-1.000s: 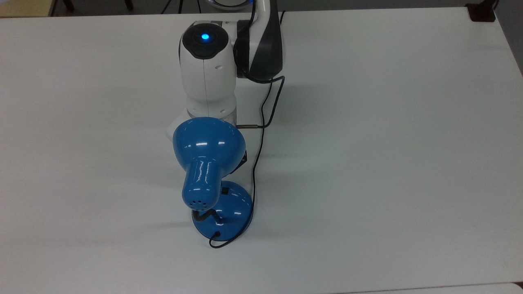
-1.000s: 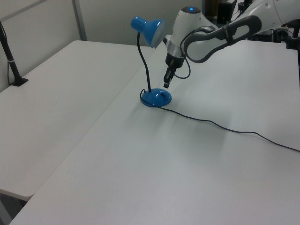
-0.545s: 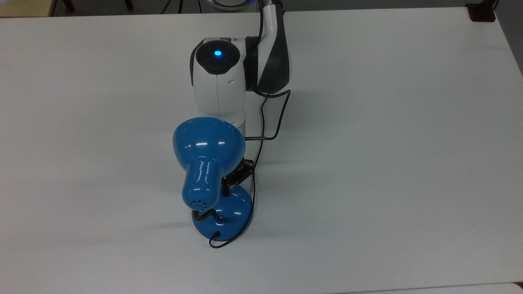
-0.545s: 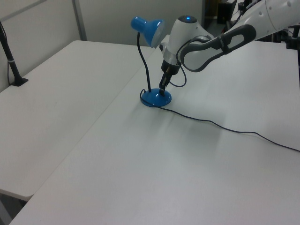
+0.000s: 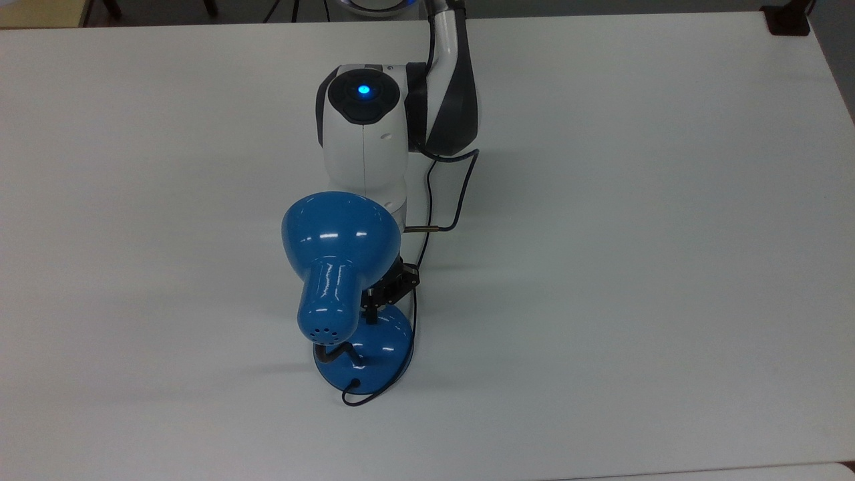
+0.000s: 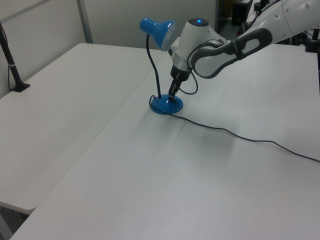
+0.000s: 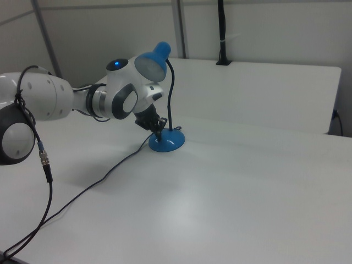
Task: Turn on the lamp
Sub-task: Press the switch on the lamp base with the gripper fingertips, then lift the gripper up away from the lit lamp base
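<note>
The blue lamp (image 5: pixel 340 234) stands mid-table, its bell shade over the round domed base (image 5: pixel 384 347), with the black bendy neck (image 5: pixel 334 352) rising from the base's near side. My gripper (image 5: pixel 369 314) reaches down under the shade, fingers shut together, tip touching the top of the base where the switch sits; the switch is covered. In the left view the gripper (image 6: pixel 171 96) points steeply down onto the lamp base (image 6: pixel 165 106). In the right view the gripper (image 7: pixel 158 133) meets the base (image 7: pixel 169 142) from the right view's left. The shade (image 7: pixel 151 63) looks unlit.
The lamp's thin black cord (image 6: pixel 240 135) trails across the white table (image 5: pixel 634 267) toward the left view's right. A loose cable (image 5: pixel 434 194) hangs from my wrist beside the lamp. A black clamped post (image 6: pixel 14 70) stands at the table edge.
My arm has moved toward the lamp and lowered. The gripper went from hovering beside the base to resting its tip on the top of the base. The lamp has stayed put.
</note>
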You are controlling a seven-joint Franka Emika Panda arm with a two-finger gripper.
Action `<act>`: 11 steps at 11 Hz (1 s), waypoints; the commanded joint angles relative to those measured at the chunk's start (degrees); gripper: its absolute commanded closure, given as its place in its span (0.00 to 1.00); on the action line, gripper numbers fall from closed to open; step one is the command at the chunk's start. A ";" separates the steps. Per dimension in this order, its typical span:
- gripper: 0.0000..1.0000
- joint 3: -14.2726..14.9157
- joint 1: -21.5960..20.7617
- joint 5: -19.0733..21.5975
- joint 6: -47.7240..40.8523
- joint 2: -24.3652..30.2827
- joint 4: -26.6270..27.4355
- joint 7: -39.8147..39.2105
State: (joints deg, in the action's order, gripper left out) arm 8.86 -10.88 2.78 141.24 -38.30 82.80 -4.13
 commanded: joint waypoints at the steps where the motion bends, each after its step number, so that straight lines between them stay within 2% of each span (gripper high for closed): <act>1: 1.00 0.81 -0.73 -5.14 4.28 -2.74 -1.41 5.17; 3: 1.00 0.81 -0.64 -7.43 7.21 -3.97 -1.23 7.73; 4: 1.00 0.81 -0.55 -7.26 6.86 -1.71 -0.80 7.56; 6: 1.00 0.11 -0.29 -7.17 5.29 8.01 8.56 7.30; 7: 1.00 -0.15 -0.20 -7.17 1.54 13.03 12.87 7.30; 8: 1.00 -0.68 -0.11 -6.91 -2.50 16.30 14.31 7.38; 9: 0.97 -0.95 0.67 -6.48 -10.98 20.59 14.58 7.21; 10: 0.88 -0.95 1.29 -5.95 -19.07 24.46 14.24 6.69; 11: 0.71 -0.95 1.73 -4.81 -23.59 27.20 14.24 5.72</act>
State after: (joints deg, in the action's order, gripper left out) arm 8.83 -10.55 -3.46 130.34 -23.23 91.36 1.95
